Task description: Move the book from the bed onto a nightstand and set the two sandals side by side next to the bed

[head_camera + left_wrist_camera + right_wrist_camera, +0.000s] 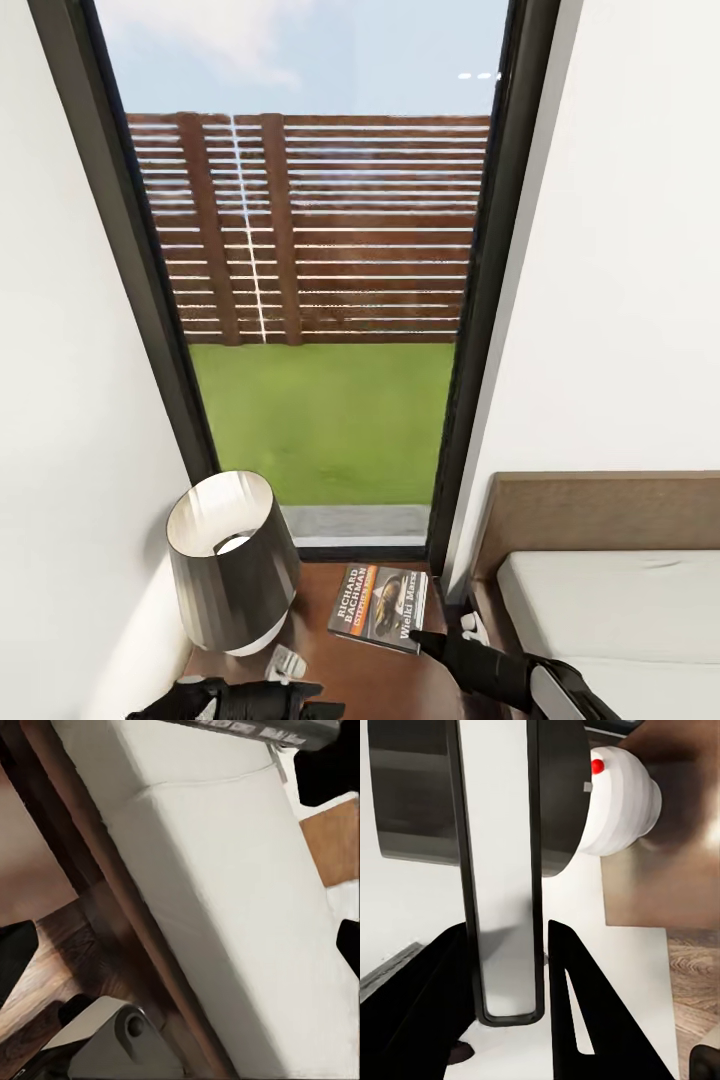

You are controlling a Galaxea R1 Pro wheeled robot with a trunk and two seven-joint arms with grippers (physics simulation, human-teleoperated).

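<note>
Right gripper (418, 637): reached in from the bed side at the bottom edge of the head view, its tip on the book's near corner. In the right wrist view its two black fingers (585, 1020) sat close against either side of the book, pinching it across its thickness.
Book (382, 605): lay cover up over the nightstand, white lettering and orange band readable, between the lamp and the bed. I could not tell whether it rested fully on the top or hung just above it. Seen edge-on from the right wrist, it showed pale pages between dark covers.
Nightstand (370, 680): dark brown, glossy top, standing in the corner below the window and just beside the headboard.
Lamp (225, 560): on the nightstand's wall side, near the book but apart from it; dark grey shade, pale inside, ribbed white base.
White object (285, 662): small, seen by the lamp's base; part of the left gripper's arm.
Left gripper (240, 700): black, low over the nightstand's front edge, pointing toward the right arm. Whether its fingers were spread or together I could not tell.
Bed (620, 610): pale grey mattress to the right of the nightstand, wooden headboard (600, 510) against the white wall. The left wrist view showed the mattress side, the dark frame (127, 907) and plank floor (52, 967).
Window (320, 250): tall, dark-framed, behind the nightstand, with grass, a slatted brown fence and sky outside.
</note>
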